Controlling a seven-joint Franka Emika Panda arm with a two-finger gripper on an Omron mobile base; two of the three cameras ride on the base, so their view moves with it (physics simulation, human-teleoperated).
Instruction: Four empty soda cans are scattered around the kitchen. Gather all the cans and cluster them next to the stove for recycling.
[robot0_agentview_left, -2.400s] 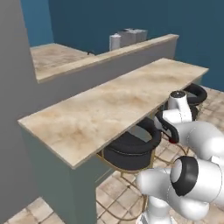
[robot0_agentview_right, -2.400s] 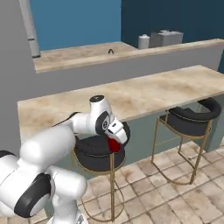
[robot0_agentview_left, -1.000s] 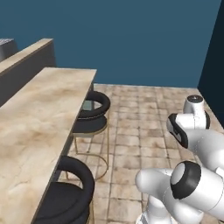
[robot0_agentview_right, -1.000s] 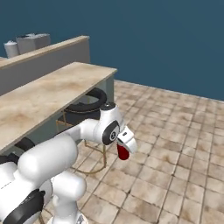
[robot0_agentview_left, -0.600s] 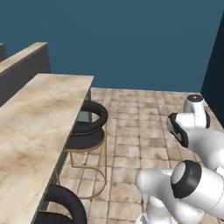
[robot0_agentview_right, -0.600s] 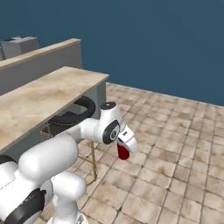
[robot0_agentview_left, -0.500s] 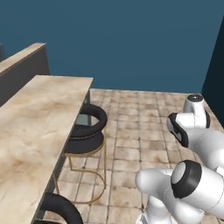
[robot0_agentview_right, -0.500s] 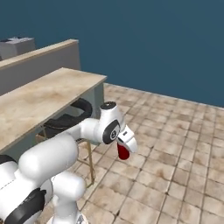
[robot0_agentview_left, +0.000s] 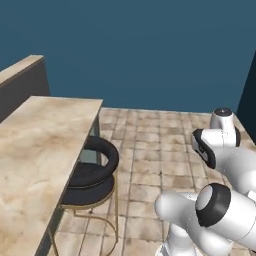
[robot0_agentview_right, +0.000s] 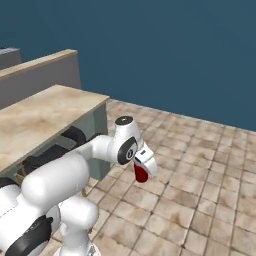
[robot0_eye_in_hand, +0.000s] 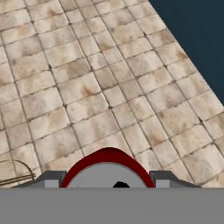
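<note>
One red soda can sits gripped in the claw.

A deep blue wall closes the far side of the room, flat and evenly lit. The floor is laid with brown and tan tiles in a worn, mottled pattern. A beige marble counter runs along the left, with a raised grey ledge capped in beige behind it. Tucked partly under the counter stands a black padded stool with a curved back and thin brass legs.
</note>
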